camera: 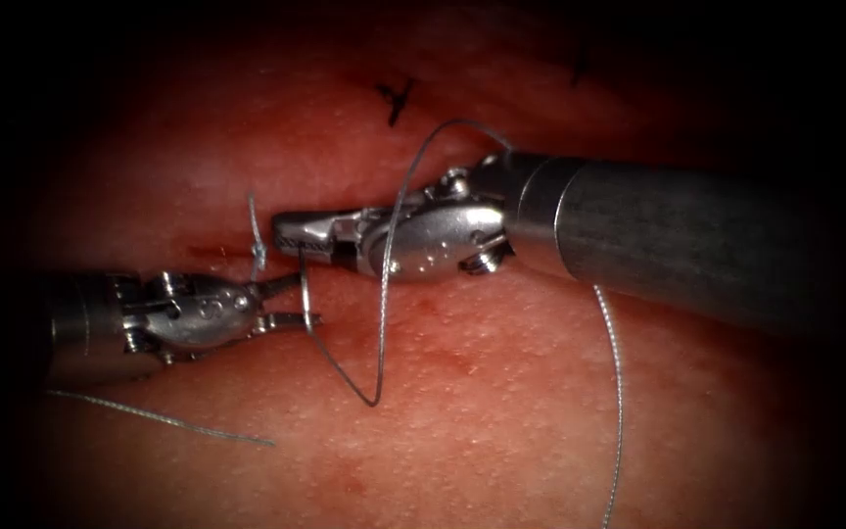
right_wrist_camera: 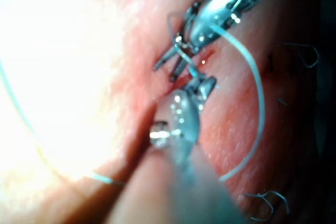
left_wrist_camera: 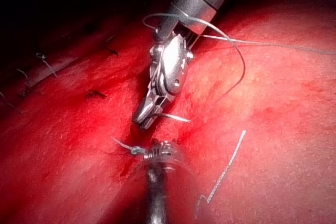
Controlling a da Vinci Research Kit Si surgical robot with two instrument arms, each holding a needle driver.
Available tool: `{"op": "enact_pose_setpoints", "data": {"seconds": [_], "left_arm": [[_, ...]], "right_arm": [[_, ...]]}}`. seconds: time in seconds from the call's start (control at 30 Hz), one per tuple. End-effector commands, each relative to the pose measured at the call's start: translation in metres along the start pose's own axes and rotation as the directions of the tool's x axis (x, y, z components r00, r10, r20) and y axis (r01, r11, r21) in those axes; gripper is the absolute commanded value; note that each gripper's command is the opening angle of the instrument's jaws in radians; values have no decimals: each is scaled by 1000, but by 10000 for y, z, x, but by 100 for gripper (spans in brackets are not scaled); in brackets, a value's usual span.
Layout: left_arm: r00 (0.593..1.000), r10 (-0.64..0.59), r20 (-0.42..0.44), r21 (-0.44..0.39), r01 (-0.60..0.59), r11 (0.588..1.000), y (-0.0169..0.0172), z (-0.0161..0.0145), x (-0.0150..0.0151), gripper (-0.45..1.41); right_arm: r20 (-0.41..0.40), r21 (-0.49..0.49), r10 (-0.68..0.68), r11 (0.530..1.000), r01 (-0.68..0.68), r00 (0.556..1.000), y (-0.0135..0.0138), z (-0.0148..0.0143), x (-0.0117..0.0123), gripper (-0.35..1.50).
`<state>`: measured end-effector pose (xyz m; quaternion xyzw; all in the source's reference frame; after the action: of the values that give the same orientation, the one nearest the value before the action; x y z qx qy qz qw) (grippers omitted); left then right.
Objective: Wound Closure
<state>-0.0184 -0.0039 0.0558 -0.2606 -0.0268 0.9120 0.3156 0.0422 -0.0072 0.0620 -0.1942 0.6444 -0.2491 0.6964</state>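
Thread [camera: 384, 294] loops beside the cut [camera: 232, 253], held by the closed right tool [camera: 291, 235]; left tool [camera: 291, 302] open, empty.

thread [camera: 384, 294] loop between tools, tissue [camera: 501, 441] beyond open

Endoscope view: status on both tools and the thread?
Left needle driver: jaws open, holding nothing. Right needle driver: jaws shut on thin grey suture thread, which loops down over the pink pork tissue. Short thread tail stands between the tips.
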Motion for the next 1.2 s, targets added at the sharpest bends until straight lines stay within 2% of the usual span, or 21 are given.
{"op": "enact_pose_setpoints", "data": {"seconds": [0.03,0.23,0.5,0.73,0.87,1.03,1.2], "left_arm": [[1000,0,-3,0,0,1000,0,8,4,19],[1000,0,-3,-2,0,1000,-1,6,4,20],[1000,-2,-1,-1,2,1000,-1,5,5,20],[1000,-6,-1,3,6,1000,2,10,8,19],[1000,-1,17,4,1,1000,8,22,5,19],[999,-9,38,-11,9,1000,13,26,-1,19],[993,-11,118,-43,16,999,21,26,-19,17]], "right_arm": [[0,7,1,1000,-1,1000,0,9,-7,-35],[15,26,10,1000,-10,1000,-13,3,-14,-35],[37,15,30,999,-31,999,-10,-2,-18,-35],[42,-39,154,988,-152,987,11,-1,-24,-35],[28,-72,314,947,-312,949,36,1,-32,-35],[32,-76,340,938,-337,940,40,7,-34,-35],[29,-77,368,928,-365,929,41,7,-35,-35]]}}
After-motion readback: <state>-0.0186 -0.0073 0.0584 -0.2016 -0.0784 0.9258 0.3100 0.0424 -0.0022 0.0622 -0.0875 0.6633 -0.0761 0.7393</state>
